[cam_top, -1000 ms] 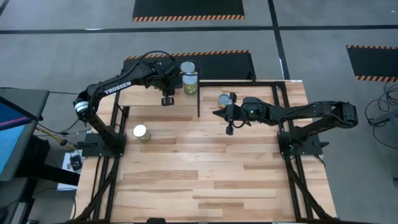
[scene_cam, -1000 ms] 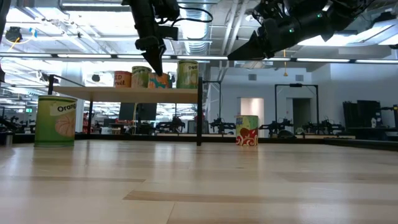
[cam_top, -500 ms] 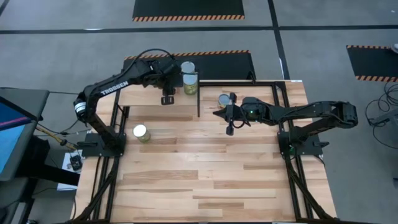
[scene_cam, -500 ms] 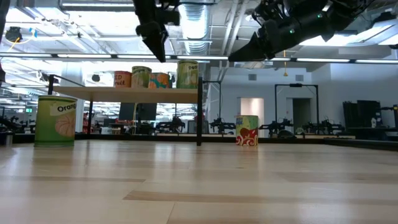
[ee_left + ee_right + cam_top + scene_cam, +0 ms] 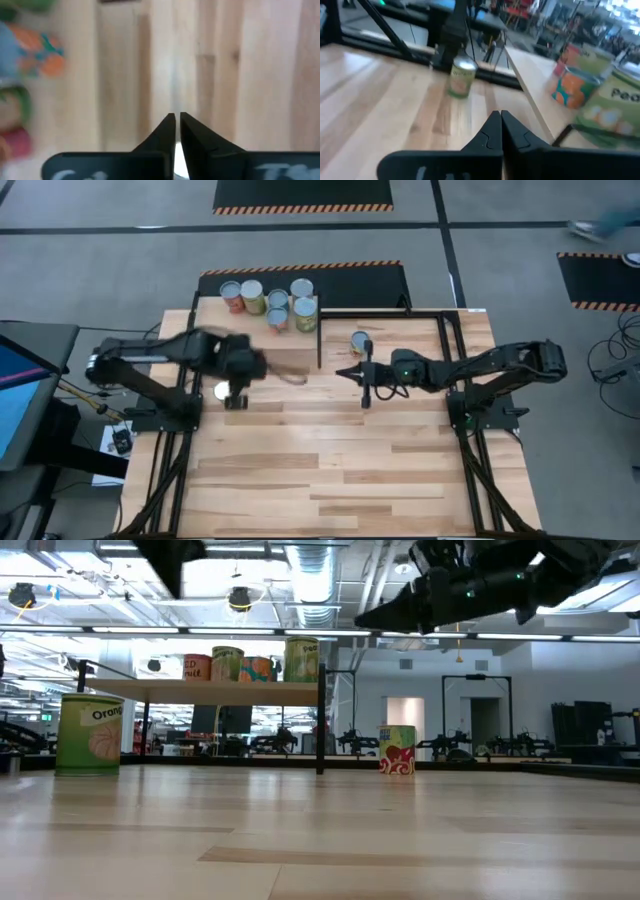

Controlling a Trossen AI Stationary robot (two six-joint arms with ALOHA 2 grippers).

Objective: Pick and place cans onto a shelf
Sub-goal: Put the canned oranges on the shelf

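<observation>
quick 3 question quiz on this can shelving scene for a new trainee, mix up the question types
1. True or false: the left gripper is holding a can.
2. How many cans stand on the shelf? A) two B) four C) seven
3. Fill in: the red-patterned can on the tabletop stands nearest the ___ gripper.

Key:
1. False; its jaws are shut on nothing.
2. B
3. right; the right gripper is beside it in the high view.
</observation>
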